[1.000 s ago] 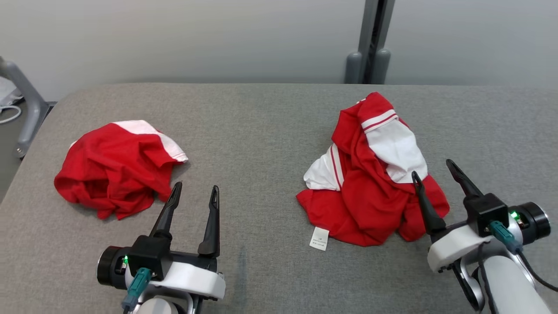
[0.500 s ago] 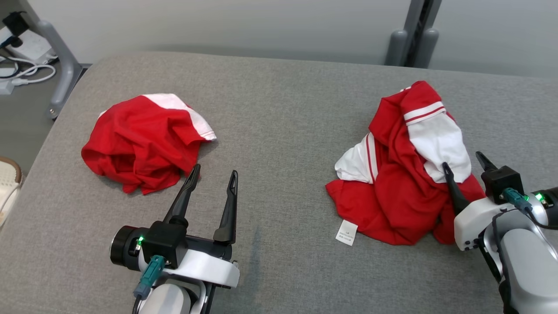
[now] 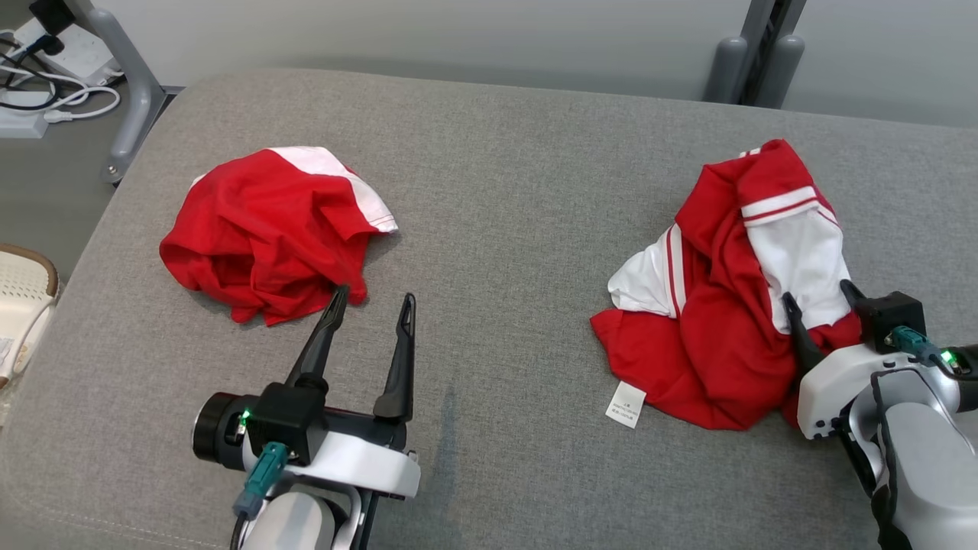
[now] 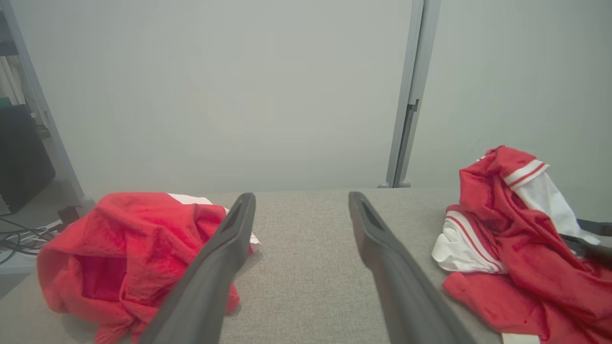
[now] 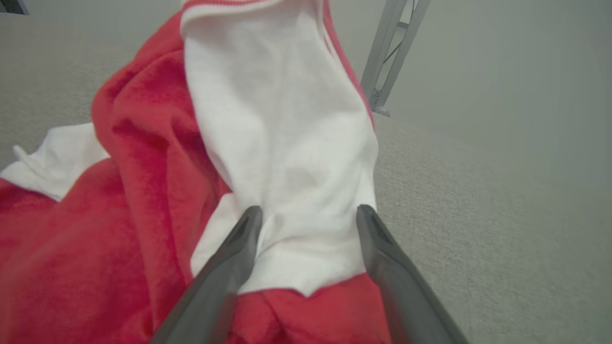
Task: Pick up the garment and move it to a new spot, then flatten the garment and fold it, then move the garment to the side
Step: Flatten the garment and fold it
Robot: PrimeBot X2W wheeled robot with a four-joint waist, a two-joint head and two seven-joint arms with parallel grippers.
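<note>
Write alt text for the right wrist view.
The open right gripper points at a crumpled red-and-white shirt, its two dark fingers flanking the lower end of the white sleeve. The shirt lies on a grey fabric surface, with a grey post beyond.

The left gripper (image 3: 374,296) and right gripper (image 3: 816,292) have long tapered black fingers (image 3: 317,344), white housings (image 3: 359,470), teal cable plugs (image 3: 260,477) (green lights (image 3: 246,418) beside them) and silver forearms (image 3: 928,473).
</note>
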